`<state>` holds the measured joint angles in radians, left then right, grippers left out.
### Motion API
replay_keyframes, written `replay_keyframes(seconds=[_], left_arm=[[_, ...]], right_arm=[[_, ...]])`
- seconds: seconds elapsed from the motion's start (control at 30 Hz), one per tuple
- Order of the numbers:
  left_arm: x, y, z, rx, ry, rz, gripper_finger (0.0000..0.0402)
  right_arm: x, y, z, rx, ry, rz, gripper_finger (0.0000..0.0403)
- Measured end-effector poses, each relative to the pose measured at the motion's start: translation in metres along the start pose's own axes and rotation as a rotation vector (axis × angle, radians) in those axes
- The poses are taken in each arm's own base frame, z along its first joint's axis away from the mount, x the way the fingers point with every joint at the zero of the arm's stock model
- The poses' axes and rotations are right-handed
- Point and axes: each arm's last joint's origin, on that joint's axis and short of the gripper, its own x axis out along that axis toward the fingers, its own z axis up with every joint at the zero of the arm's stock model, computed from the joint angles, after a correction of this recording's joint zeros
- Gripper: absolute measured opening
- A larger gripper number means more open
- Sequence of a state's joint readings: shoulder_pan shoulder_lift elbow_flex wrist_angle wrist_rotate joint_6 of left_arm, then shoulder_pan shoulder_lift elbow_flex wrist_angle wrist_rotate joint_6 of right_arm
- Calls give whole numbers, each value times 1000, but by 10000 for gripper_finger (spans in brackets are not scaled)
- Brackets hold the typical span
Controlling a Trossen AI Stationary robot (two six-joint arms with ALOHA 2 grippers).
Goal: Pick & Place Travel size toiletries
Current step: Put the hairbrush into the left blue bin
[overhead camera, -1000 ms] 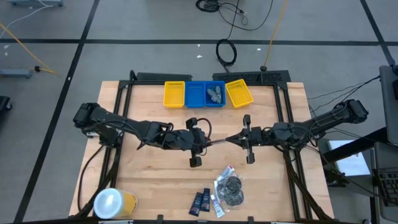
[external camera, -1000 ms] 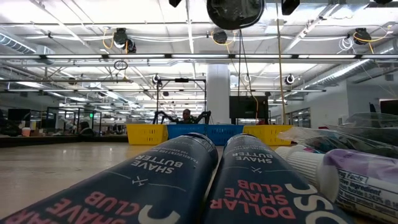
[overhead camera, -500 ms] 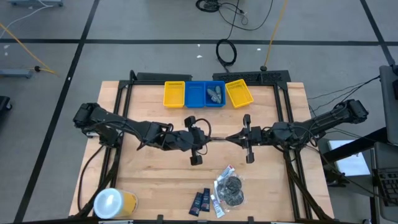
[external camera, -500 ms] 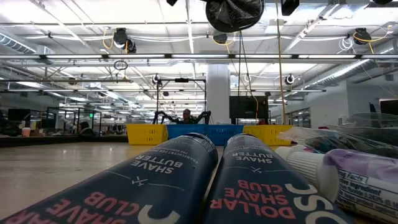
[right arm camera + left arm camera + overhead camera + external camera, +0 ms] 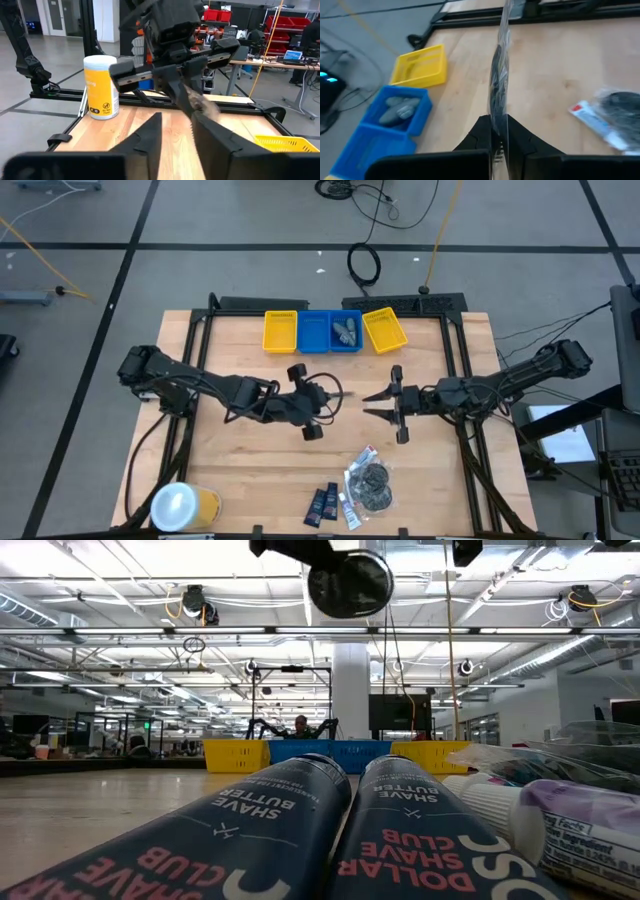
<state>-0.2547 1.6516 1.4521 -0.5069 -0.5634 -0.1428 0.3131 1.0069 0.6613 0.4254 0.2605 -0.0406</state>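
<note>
A clear pouch with dark round contents (image 5: 498,90) hangs above the table's middle, with my left gripper (image 5: 335,394) shut on it. The low view shows the same pouch (image 5: 350,582) high up. Facing it from the right, my right gripper (image 5: 368,402) stands open, its fingers just short of the pouch (image 5: 200,106) and touching nothing. More toiletries lie at the near edge: navy packets (image 5: 322,502), a white tube (image 5: 346,510) and another clear pouch (image 5: 368,480). Grey items (image 5: 345,332) lie in the blue tray (image 5: 318,332). My left gripper pinches one end of the pouch (image 5: 499,122) between its two fingers (image 5: 482,134). It comes from the table's left, slanting down. The pouch sticks out ahead of the fingers, seen edge-on from the wrist, and is lifted clear of the table.
Two yellow trays (image 5: 280,330) (image 5: 385,330) flank the blue one at the far edge. A white-topped yellow round container (image 5: 182,507) stands at the near left corner. Bare wood lies between the arms and the trays.
My right gripper has opened and let go of the pouch, staying where it was. My left gripper has turned at the wrist with the pouch, swinging it a little toward the table's left, away from the right fingers.
</note>
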Motion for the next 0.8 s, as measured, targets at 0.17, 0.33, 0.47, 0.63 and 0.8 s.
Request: replay_keyframes(seconds=[0.17,0.33,0.47,0.63,0.8], left_arm=[[4,11,-4,-4,40,109,9],[14,32,-6,-40,87,174,9],[23,52,-8,-70,124,222,16],[37,74,-19,-89,182,275,7],[59,101,-40,-152,228,284,14]], right_arm=[[-1,5,1,0,-5,23,147],[-2,8,1,2,-13,38,157],[-2,9,1,2,-13,44,154],[-2,9,1,2,-12,44,155],[-2,9,1,1,-10,44,156]])
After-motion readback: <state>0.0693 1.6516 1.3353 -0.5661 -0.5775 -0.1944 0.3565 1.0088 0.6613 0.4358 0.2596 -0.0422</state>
